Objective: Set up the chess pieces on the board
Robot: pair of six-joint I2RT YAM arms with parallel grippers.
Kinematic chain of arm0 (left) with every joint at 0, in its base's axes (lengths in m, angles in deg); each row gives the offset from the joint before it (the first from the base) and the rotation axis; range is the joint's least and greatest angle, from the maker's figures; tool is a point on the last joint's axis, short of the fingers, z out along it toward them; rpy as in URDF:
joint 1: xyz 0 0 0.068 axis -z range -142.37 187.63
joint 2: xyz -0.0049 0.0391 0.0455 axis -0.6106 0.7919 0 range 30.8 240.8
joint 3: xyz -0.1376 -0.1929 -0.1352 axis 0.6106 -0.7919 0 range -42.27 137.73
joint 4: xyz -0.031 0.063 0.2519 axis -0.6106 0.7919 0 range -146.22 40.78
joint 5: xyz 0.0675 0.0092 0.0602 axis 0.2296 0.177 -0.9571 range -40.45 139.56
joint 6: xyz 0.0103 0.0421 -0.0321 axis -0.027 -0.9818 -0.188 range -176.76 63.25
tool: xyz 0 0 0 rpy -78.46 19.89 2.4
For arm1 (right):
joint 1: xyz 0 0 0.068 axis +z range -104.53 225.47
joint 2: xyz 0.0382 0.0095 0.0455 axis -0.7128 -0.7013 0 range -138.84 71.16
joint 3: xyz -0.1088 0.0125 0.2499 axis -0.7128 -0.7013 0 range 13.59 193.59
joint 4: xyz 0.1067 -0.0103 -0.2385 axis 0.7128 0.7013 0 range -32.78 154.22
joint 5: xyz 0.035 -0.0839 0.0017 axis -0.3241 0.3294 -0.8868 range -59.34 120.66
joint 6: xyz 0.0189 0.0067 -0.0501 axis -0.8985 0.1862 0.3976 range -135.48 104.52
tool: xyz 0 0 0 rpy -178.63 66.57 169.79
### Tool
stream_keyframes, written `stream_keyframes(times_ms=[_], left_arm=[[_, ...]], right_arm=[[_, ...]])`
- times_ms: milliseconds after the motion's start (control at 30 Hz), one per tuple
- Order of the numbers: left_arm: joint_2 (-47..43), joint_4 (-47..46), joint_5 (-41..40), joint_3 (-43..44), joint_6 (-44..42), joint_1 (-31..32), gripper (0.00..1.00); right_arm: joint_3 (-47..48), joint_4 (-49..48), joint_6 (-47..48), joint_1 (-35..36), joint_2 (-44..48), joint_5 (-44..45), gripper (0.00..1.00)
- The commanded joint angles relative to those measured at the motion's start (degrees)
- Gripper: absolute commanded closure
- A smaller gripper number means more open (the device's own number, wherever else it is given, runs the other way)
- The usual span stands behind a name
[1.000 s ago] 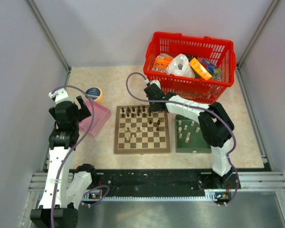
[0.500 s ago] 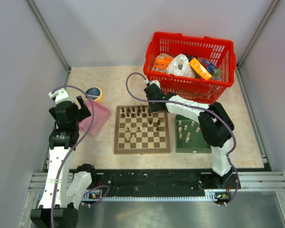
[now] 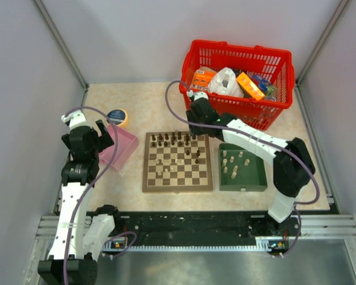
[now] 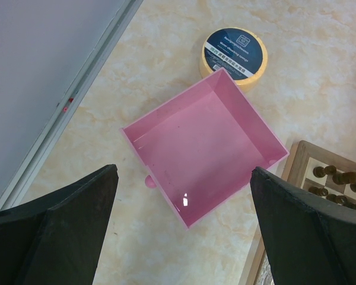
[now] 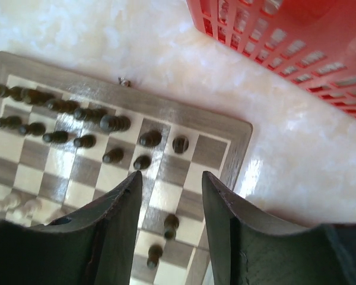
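The board (image 3: 146, 172) lies mid-table, and its far right corner (image 5: 236, 155) shows in the right wrist view. Dark chess pieces (image 3: 172, 140) fill much of its far rows (image 5: 101, 122); a few pale ones (image 3: 166, 170) stand mid-board. More pale pieces (image 3: 231, 163) sit in the green tray (image 3: 253, 180). My right gripper (image 3: 199, 119) hovers over the board's far right edge, open (image 5: 169, 178) and holding nothing; a dark piece (image 5: 180, 144) stands just beyond its fingertips. My left gripper (image 3: 98, 134) hangs wide open (image 4: 183, 178) above the pink box (image 4: 202, 148), empty.
A red basket (image 3: 237, 107) full of packets stands behind the board, close to my right wrist (image 5: 285, 41). A yellow tape roll (image 3: 117, 116) lies beyond the pink box (image 3: 123, 148). Grey walls close in on both sides.
My right gripper opened and drew up and back from the board's far rows toward the basket, and the right elbow swung outward. The left arm has not moved.
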State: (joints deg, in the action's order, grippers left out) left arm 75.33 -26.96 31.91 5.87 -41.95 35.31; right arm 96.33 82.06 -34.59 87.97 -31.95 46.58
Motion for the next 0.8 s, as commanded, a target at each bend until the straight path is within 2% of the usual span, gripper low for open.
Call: stream_keyframes(times_ms=[0, 267, 767], left_arm=[[0.1, -0.8, -0.6, 0.1, -0.7, -0.2, 0.01], [0.4, -0.8, -0.4, 0.2, -0.6, -0.2, 0.01], [0.5, -0.6, -0.2, 0.3, -0.4, -0.2, 0.01]], right_arm=[[-5.0, 0.4, -2.5, 0.0, 7.6, -3.3, 0.55], [-11.5, 0.1, -5.1, 0.6, 9.3, -6.3, 0.57], [-11.5, -0.1, -5.6, 1.5, 3.2, -8.4, 0.62]])
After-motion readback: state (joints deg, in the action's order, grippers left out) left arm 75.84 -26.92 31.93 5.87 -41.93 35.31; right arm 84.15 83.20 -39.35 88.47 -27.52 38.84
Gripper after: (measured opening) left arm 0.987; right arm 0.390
